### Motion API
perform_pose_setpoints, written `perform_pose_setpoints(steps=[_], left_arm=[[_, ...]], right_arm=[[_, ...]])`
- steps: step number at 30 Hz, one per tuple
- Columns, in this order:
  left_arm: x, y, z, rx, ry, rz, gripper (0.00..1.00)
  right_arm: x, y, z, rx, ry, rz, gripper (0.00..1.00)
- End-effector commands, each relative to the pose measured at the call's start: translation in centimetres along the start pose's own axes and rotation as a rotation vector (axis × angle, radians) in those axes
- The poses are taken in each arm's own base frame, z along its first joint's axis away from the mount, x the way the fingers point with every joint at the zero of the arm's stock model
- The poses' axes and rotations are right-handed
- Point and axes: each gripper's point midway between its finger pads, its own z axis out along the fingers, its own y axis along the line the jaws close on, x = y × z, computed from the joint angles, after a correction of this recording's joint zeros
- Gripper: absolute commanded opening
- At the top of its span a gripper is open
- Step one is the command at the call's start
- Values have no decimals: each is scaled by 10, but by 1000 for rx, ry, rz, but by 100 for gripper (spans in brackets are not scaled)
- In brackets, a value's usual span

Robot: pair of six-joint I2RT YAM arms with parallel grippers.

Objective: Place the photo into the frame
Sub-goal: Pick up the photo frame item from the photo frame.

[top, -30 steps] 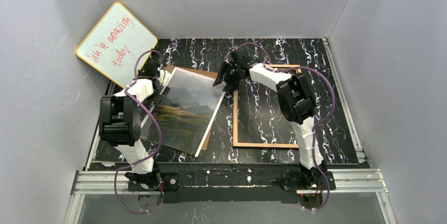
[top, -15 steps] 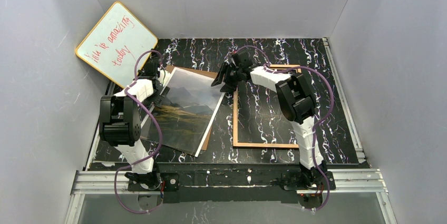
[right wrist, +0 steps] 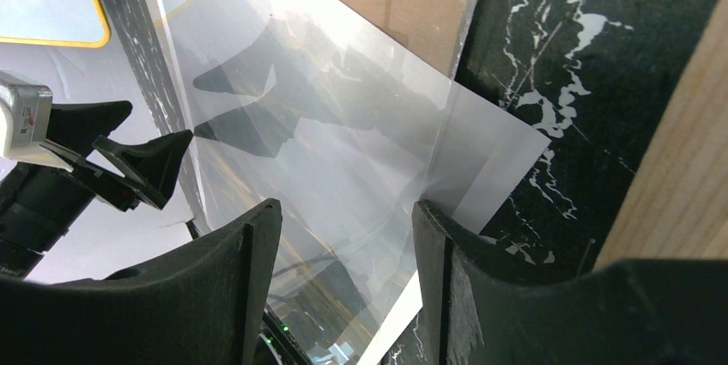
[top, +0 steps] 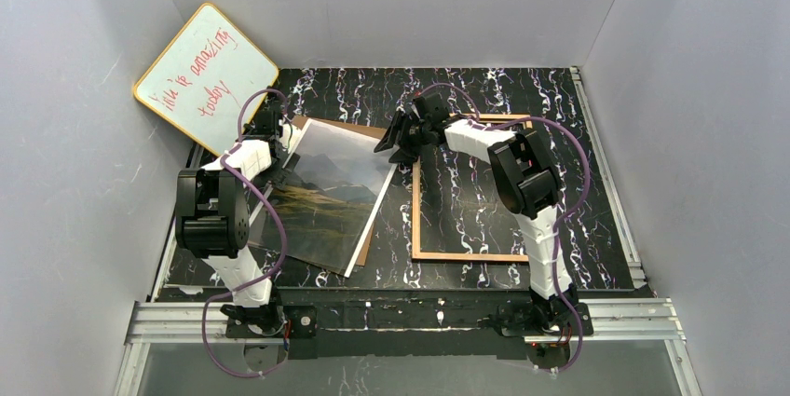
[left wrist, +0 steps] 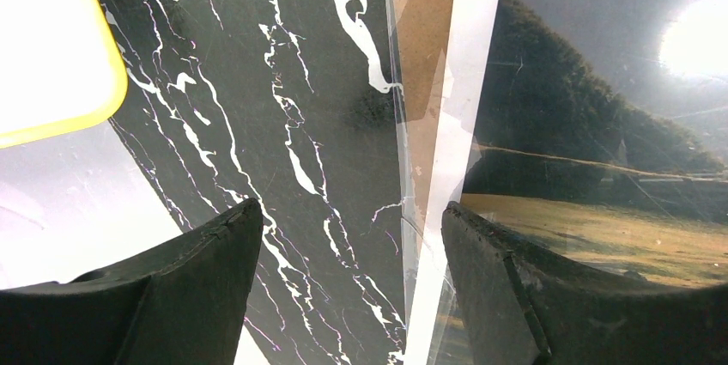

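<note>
The photo lies face up on the left half of the desk, turned at a slant. It rests on a brown board whose far corner and near right edge stick out from under it. The frame lies flat on the right half of the desk, its light wood side up, with the dark marbled desk showing through its middle. Its left rail is just beside the photo's right edge but apart from it.

The left pincer is over the far left edge of the photo, with its fingers spread wide and nothing held between them. In the left wrist view, bare desk fills most of the gap. The photo's white border and a strip of the brown board run just inside the right-hand finger, and the dark hillside of the print lies beyond it. The yellow-edged whiteboard leans against the wall just behind this arm.

The right pincer is over the far right corner of the photo, close to the frame's far left corner. Its fingers are also spread and are not closed on anything. In the right wrist view, the pale, glare-washed sky of the print shows between the two fingers, and the photo's pointed corner lies on the desk just past the right-hand finger. The wooden rail of the frame crosses the right edge of that view. I cannot tell whether either pincer touches the paper.
</note>
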Motion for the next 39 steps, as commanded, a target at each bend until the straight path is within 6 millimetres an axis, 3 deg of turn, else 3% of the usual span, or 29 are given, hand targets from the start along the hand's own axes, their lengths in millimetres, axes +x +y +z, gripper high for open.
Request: perform_pose_setpoints(steps=[1, 9, 19, 29, 39], left_arm=[[42, -29, 12, 95, 140, 47, 75], [43, -29, 12, 96, 143, 52, 75], [43, -34, 16, 113, 150, 65, 74], [49, -52, 25, 145, 171, 127, 72], [52, -63, 33, 178, 173, 159, 70]], right_arm=[[5, -14, -9, 80, -25, 8, 66], [6, -10, -18, 73, -30, 5, 67], [6, -8, -2, 17, -7, 56, 65], [8, -2, 7, -38, 9, 103, 63], [13, 19, 12, -172, 45, 153, 62]])
